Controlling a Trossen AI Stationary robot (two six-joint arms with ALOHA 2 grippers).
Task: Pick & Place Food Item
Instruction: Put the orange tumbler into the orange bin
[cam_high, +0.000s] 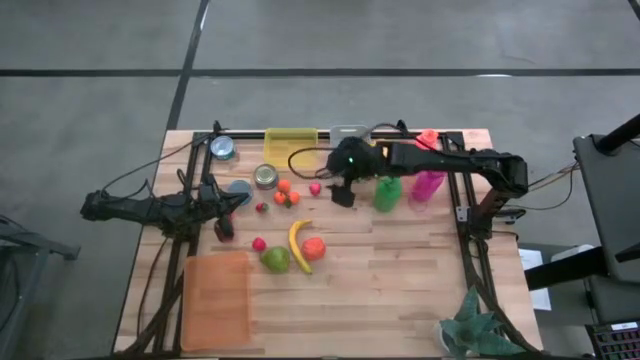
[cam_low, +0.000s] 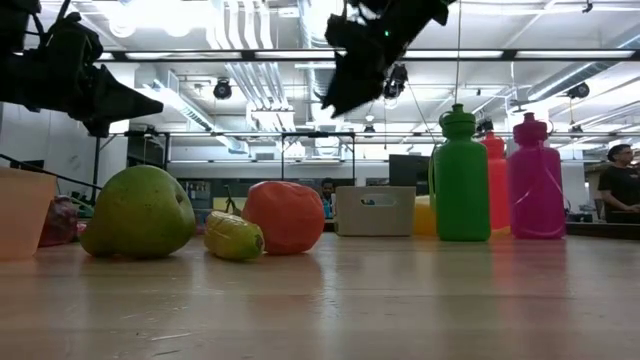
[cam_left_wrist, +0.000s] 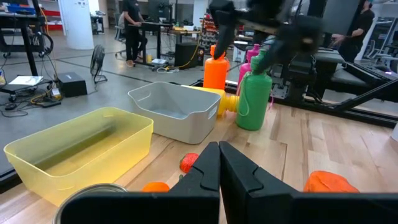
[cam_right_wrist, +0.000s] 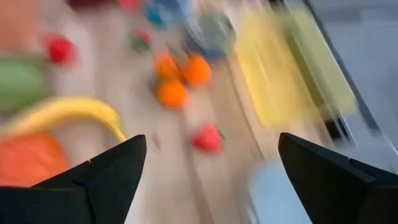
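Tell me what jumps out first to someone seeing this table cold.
The cluster of bright bottles at the table's back: a green bottle beside a magenta bottle. Just left of them the right gripper hangs open above the wood. Nearer the front lie a yellow banana, a green pear and an orange fruit.

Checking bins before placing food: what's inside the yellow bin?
The yellow bin looks empty in the left wrist view; its near corner is hidden behind a can.
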